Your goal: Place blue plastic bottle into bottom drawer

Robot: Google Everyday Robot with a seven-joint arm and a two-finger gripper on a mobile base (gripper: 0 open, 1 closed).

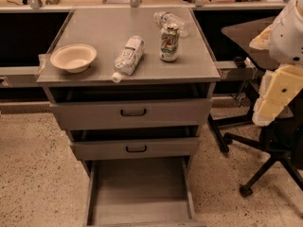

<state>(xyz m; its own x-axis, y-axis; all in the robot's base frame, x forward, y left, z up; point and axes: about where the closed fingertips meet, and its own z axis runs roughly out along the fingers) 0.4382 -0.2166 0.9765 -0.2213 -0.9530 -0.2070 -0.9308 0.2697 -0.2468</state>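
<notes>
The blue plastic bottle (129, 55) lies on its side on the grey cabinet top (94, 30), white cap pointing to the front edge, label facing up. The bottom drawer (139, 212) is pulled wide open at floor level and shows a plain flat tray with nothing in it. Only white and cream segments of my gripper (284, 56) show at the right edge, to the right of the cabinet and well away from the bottle. My gripper is open.
A green-and-white soda can (169, 42) stands right of the bottle, with a smaller clear bottle (170, 20) lying behind it. A cream bowl (73, 56) sits at the top's left. Two upper drawers (133, 112) stand slightly out. An office chair base (265, 150) is on the floor at right.
</notes>
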